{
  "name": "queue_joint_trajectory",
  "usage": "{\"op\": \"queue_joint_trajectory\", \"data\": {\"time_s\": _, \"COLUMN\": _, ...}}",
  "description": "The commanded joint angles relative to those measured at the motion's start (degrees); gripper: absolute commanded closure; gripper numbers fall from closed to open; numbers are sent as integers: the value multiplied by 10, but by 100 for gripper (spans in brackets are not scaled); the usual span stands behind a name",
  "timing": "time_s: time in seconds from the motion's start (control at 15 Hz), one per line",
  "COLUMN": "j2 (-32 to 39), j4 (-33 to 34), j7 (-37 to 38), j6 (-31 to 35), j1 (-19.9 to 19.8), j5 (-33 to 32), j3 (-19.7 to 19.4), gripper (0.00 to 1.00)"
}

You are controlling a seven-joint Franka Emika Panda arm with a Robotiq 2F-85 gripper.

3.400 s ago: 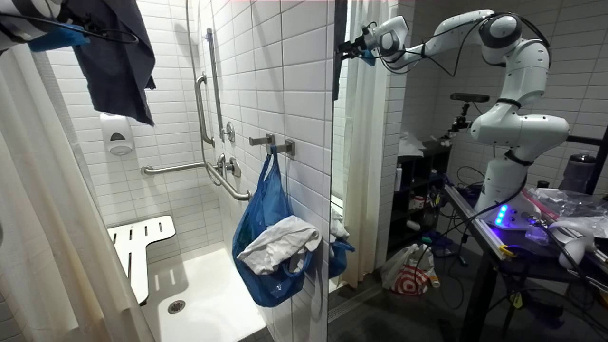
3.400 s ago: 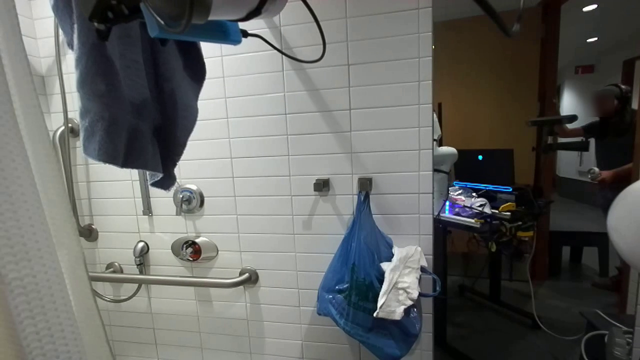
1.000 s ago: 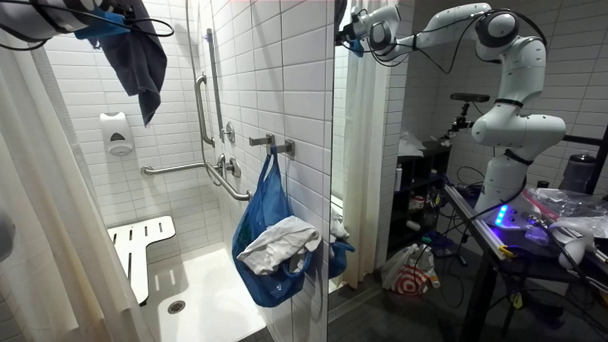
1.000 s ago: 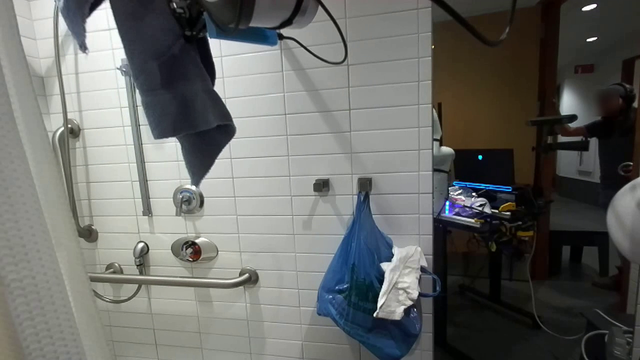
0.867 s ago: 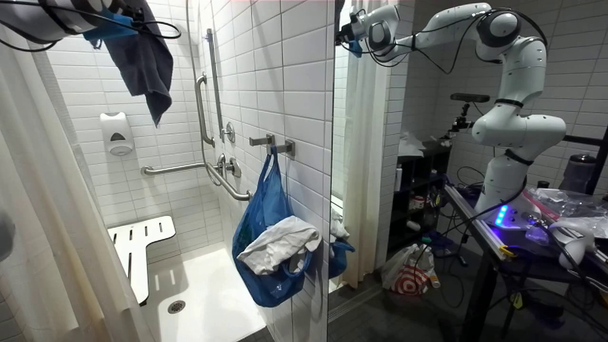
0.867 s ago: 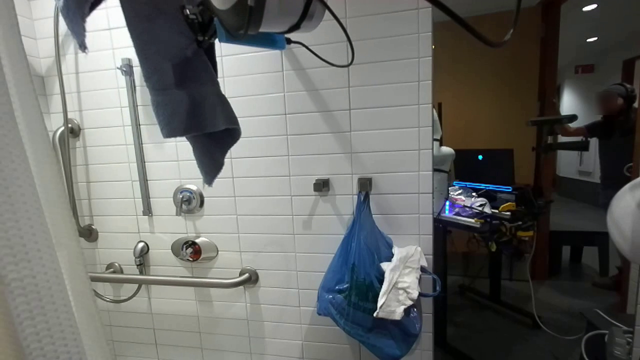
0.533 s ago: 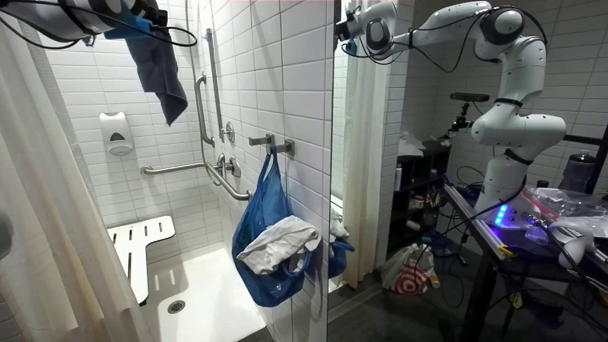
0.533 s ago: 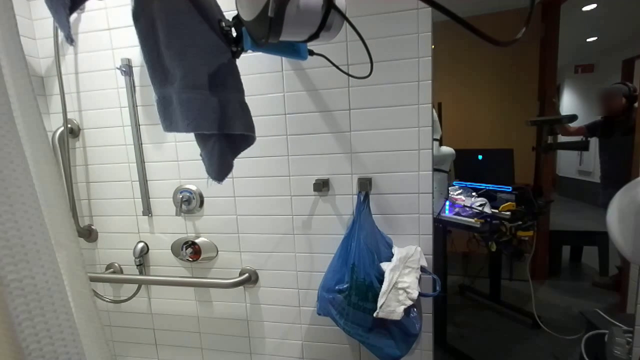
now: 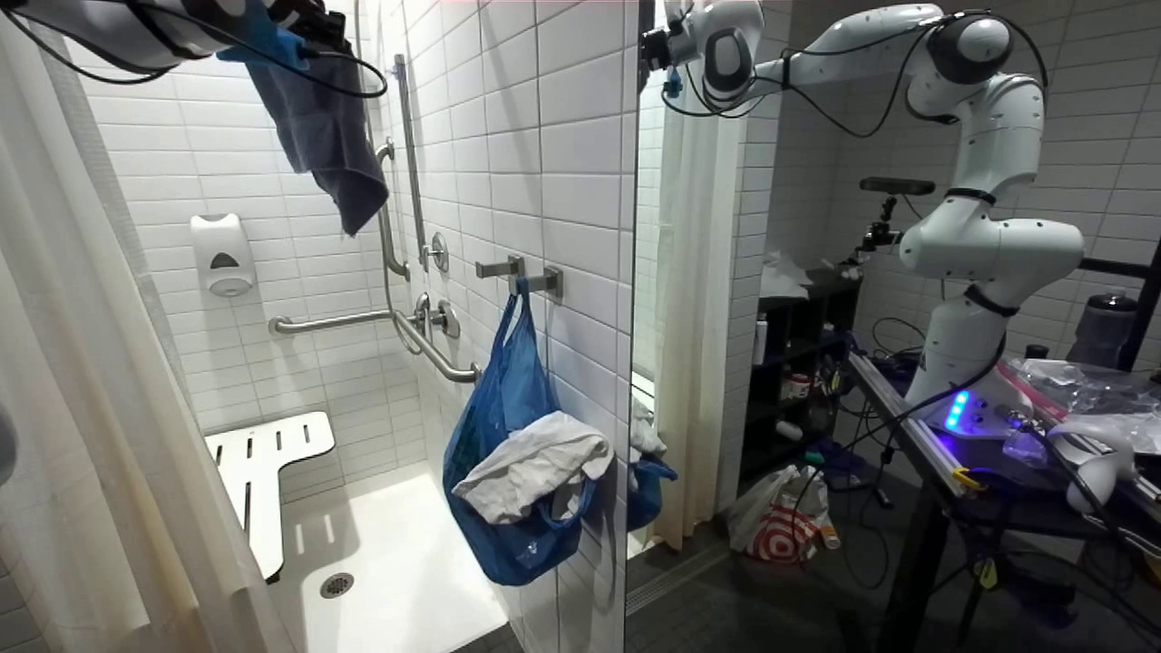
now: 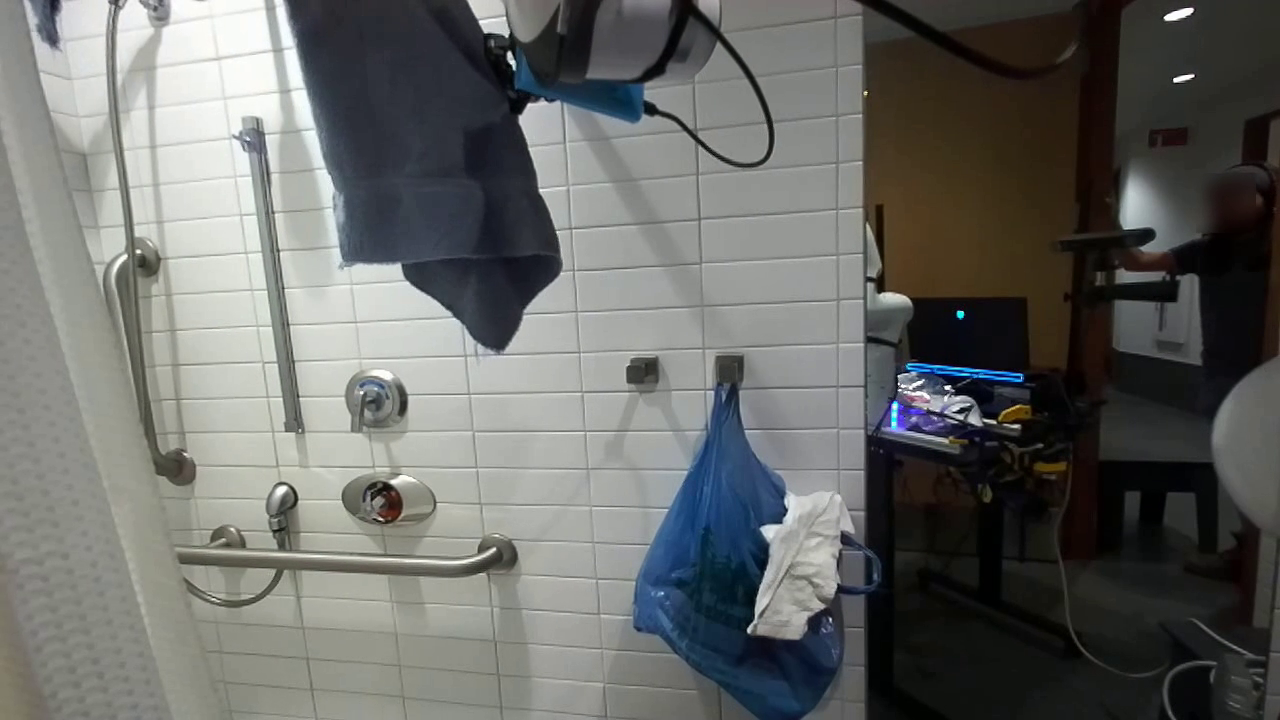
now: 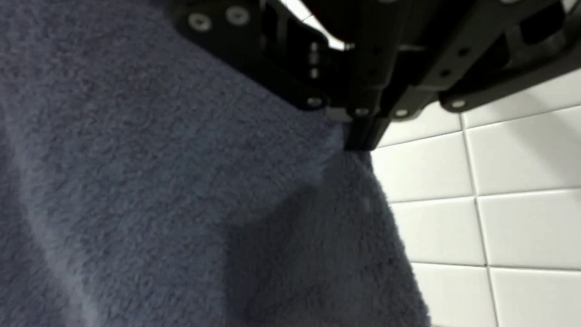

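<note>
A dark blue-grey towel [image 11: 159, 181] hangs from my gripper [image 11: 361, 146], whose jaws are shut on its edge. In the wrist view the cloth fills the left and lower middle, and white tiles show to the right of the fingers. The towel [image 10: 420, 150] drops to a pointed corner in front of the tiled wall, its top cut off by the frame in that exterior view. There the gripper [image 10: 505, 75] shows beside the cloth. Seen from the remaining exterior view, the towel [image 9: 326, 145] hangs below the arm at the upper left, left of the wall hooks.
A blue plastic bag [image 10: 710, 580] with a white cloth [image 10: 800, 565] hangs from a wall hook [image 10: 730, 368]. Beside it is another metal hook [image 10: 642, 371]. A grab bar [image 10: 350, 560], shower valve [image 10: 377, 398] and curtain [image 9: 100, 363] are around. A mirror reflects the arm [image 9: 980, 181].
My gripper has carried the towel to the right in both exterior views, nearer to the hooks. The towel swings a little. The blue bag and white cloth have stayed put.
</note>
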Motion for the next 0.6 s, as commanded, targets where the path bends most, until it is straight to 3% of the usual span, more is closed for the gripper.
{"op": "queue_joint_trajectory", "data": {"time_s": 0.0, "j2": -60, "j4": -23, "j7": 71, "j6": 11, "j1": 18, "j5": 28, "j3": -62, "gripper": 100}}
{"op": "queue_joint_trajectory", "data": {"time_s": 0.2, "j2": -80, "j4": -47, "j7": 110, "j6": 24, "j1": 23, "j5": 39, "j3": -86, "gripper": 100}}
{"op": "queue_joint_trajectory", "data": {"time_s": 0.27, "j2": -86, "j4": -58, "j7": 116, "j6": 21, "j1": 46, "j5": 44, "j3": -113, "gripper": 100}}
{"op": "queue_joint_trajectory", "data": {"time_s": 0.53, "j2": -126, "j4": -110, "j7": 150, "j6": 63, "j1": 72, "j5": 56, "j3": -159, "gripper": 100}}
